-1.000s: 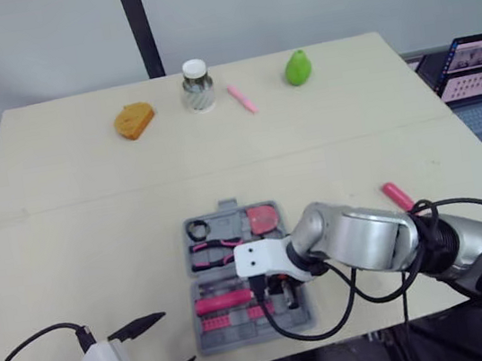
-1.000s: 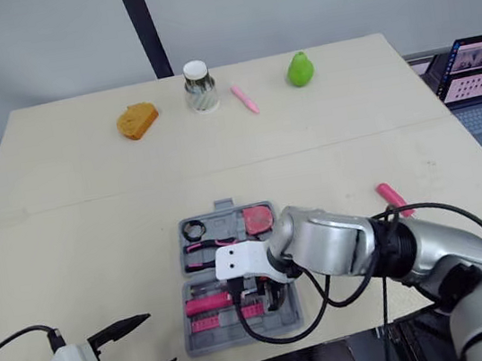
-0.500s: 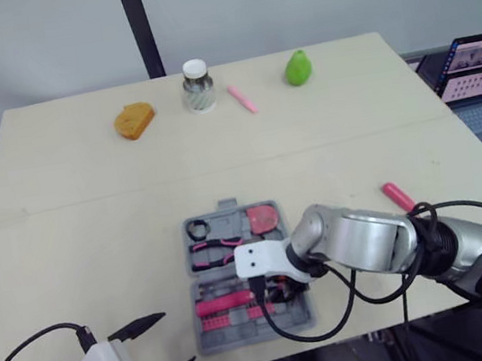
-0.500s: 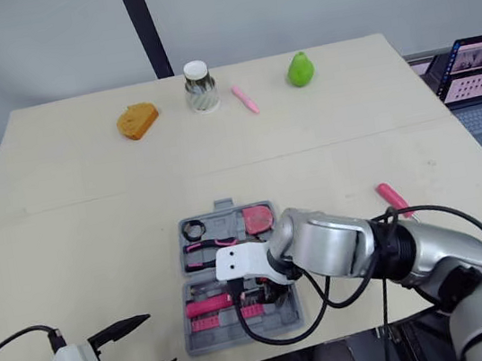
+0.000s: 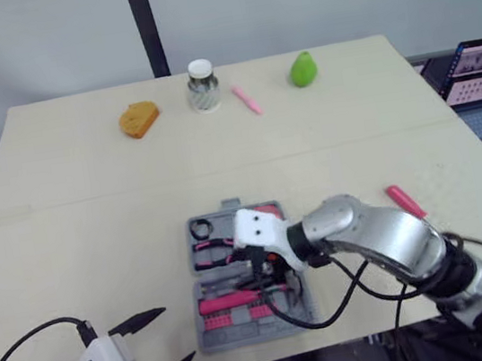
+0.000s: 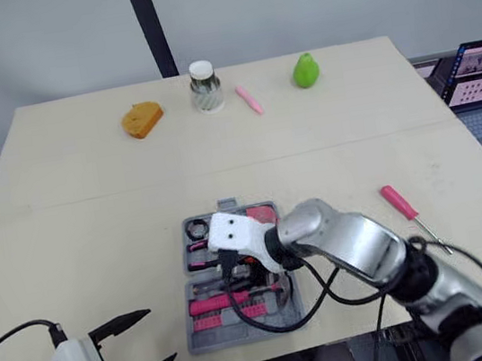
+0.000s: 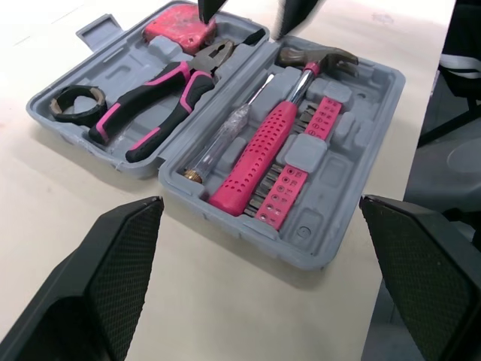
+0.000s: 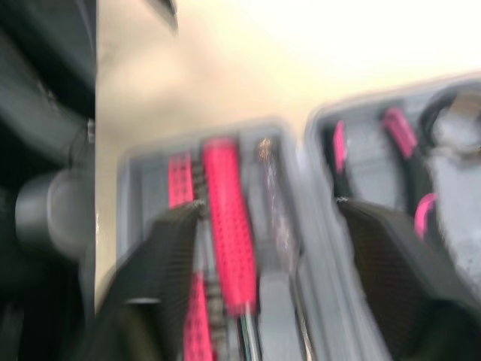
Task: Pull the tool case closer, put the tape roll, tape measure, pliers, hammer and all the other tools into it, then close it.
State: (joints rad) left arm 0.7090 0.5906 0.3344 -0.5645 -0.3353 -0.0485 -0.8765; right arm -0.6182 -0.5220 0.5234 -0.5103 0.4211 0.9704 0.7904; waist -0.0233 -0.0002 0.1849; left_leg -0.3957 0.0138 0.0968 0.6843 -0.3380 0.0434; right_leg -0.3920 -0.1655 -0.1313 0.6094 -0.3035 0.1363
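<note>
Tool case (image 7: 331, 226) lies open near the table's (image 5: 91, 212) front edge, holding tape roll (image 7: 75, 101), pliers (image 7: 176, 83), tape measure (image 7: 180, 19) and hammer (image 7: 259, 154); right gripper (image 8: 267, 204) hangs over it with fingers spread, pinching nothing; left gripper (image 5: 175, 335) sits low at the near left, claw also spread; a pink screwdriver (image 6: 400, 202) lies on the table right of the case.
</note>
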